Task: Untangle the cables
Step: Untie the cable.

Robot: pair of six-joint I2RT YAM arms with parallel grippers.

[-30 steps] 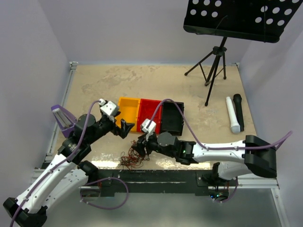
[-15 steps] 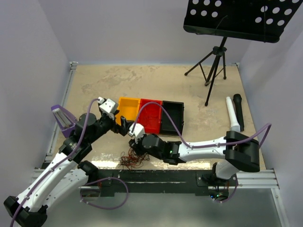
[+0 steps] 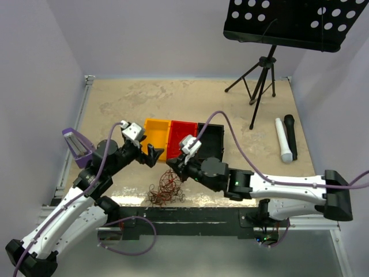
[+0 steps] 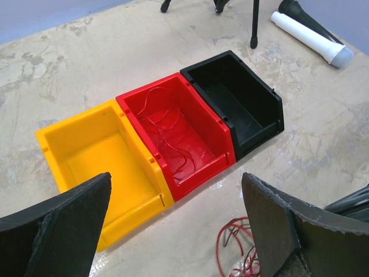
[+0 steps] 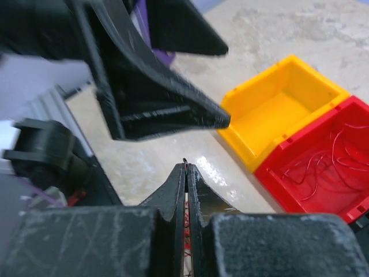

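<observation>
The cables (image 3: 165,188) are a snarl of thin red and dark wires near the table's front edge, drawn up toward my right gripper (image 3: 176,168). That gripper (image 5: 186,168) is shut on a strand of the cables: a dark wire end pokes out at the tips and red wire shows between the fingers lower down. My left gripper (image 3: 153,156) hangs open just left of it, its fingers wide apart (image 4: 176,193) over bare table. The cables' upper loops (image 4: 235,249) show beside its right finger (image 4: 277,225). Loose red strands lie in the red bin (image 4: 199,124).
Yellow bin (image 3: 157,134), red bin (image 3: 182,144) and black bin (image 3: 211,143) stand in a row behind the grippers. A music stand (image 3: 262,75) is at the back right. A white tube (image 3: 282,139) and a black marker (image 3: 290,135) lie at the right.
My right gripper has shut on the cables and risen a little to the right, drawing the snarl upward. The left gripper has stayed open, almost in place.
</observation>
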